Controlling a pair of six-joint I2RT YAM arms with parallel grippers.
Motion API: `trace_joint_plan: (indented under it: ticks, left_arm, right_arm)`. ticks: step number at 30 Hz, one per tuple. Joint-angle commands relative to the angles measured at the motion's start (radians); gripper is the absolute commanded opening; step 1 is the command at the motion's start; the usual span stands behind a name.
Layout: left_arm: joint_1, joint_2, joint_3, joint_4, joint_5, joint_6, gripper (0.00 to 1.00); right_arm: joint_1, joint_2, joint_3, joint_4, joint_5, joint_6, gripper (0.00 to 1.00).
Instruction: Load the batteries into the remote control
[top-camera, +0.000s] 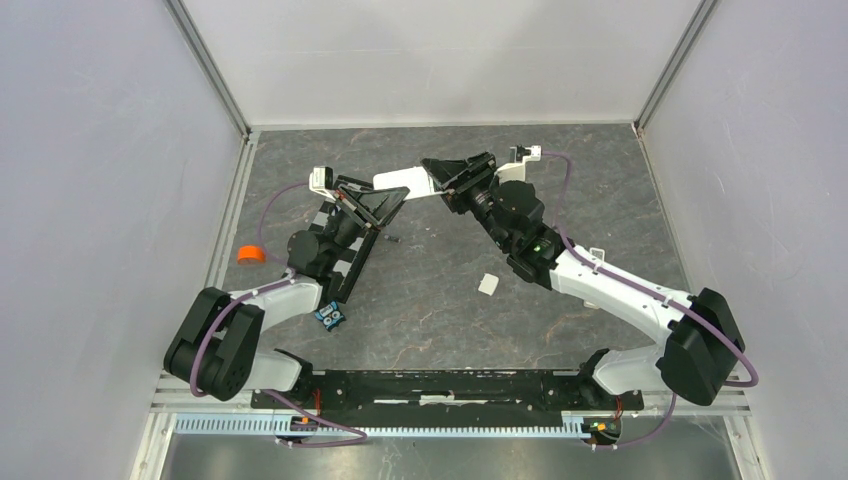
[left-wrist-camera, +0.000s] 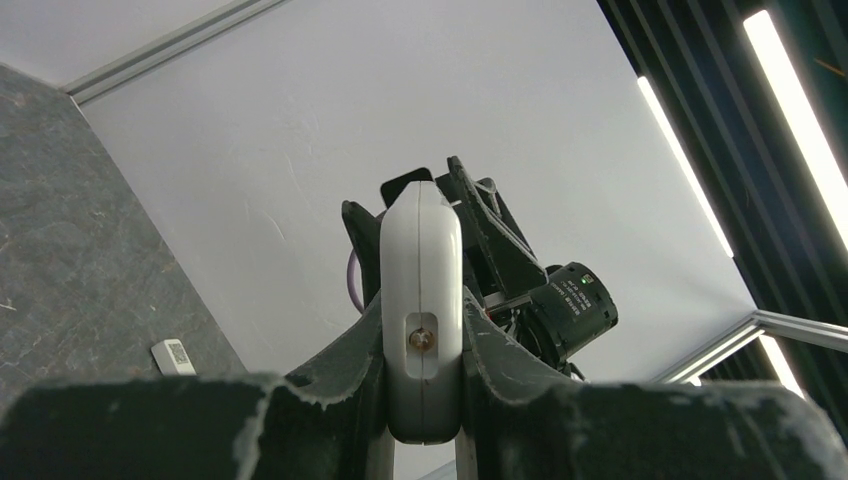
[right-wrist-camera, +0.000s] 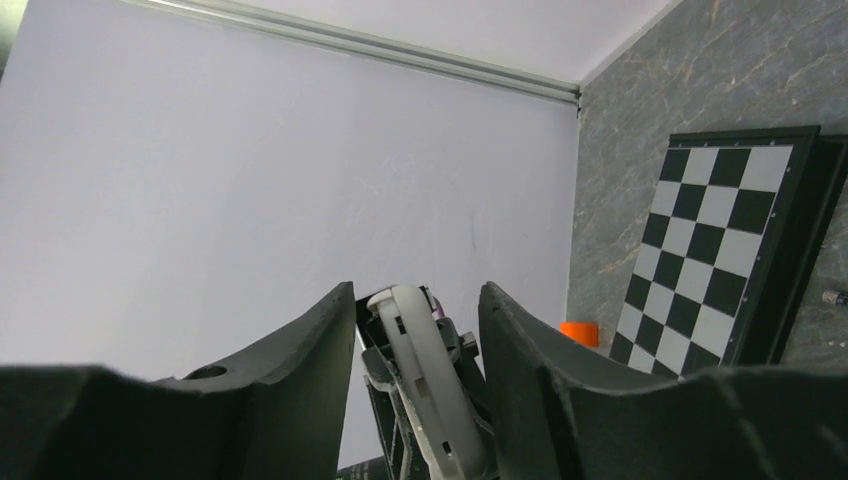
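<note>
Two grippers are meeting at the remote (left-wrist-camera: 420, 250), which is hanging in the air above the table (top-camera: 450, 330) rather than lying on it. The left gripper (left-wrist-camera: 421, 350) is clamping the remote tight: in its wrist view the white bar is sitting edge-on between the fingers (left-wrist-camera: 345, 365), both pads pressing its flat sides, and it is sticking out past the tips toward the right arm. The right gripper (right-wrist-camera: 418, 295) is facing it from the other side, its jaws standing apart with the remote's free end lying in the gap between them. A dark strip is showing on each side of the bar, so neither finger seems to be pressing it, and this gripper is holding nothing that I can see. From above, the two grippers are lining up nose to nose over the far middle of the table, the remote bridging them. The chessboard (right-wrist-camera: 720, 240) is lying under the left arm, and just beside its edge a tiny dark piece is resting that may be a battery (top-camera: 394, 239), though it is too small to be sure. An orange object (top-camera: 250, 254) is sitting beyond the board by the left wall, a blue toy (top-camera: 330, 316) is lying near the left arm's base, and a white square (top-camera: 488, 284) is lying apart, below the right arm.
</note>
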Motion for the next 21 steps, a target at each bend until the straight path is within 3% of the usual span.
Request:
trace_joint_plan:
  ticks: [1, 4, 6, 11, 17, 21]
  left_arm:
    - [0.002, -0.024, 0.029, 0.031, -0.005, 0.000, 0.02]
    - [0.004, -0.033, 0.023, 0.013, -0.014, 0.009, 0.02]
    - [0.006, -0.031, 0.019, 0.012, -0.016, 0.009, 0.02]
    - [0.007, -0.029, 0.020, 0.014, -0.022, -0.002, 0.02]
    - [0.006, -0.024, 0.028, 0.018, -0.017, -0.024, 0.02]
    - [0.007, -0.023, 0.031, 0.023, -0.018, -0.032, 0.02]
  right_arm:
    - [-0.006, -0.015, 0.000, 0.070, -0.006, -0.049, 0.64]
    - [-0.016, -0.026, -0.020, 0.088, -0.008, -0.067, 0.77]
    - [-0.025, -0.038, -0.036, 0.093, -0.009, -0.068, 0.78]
    - [-0.036, -0.079, -0.089, 0.114, -0.008, -0.092, 0.70]
    - [-0.038, -0.112, -0.111, 0.140, 0.015, -0.183, 0.55]
    - [-0.039, -0.105, -0.105, 0.148, -0.003, -0.216, 0.57]
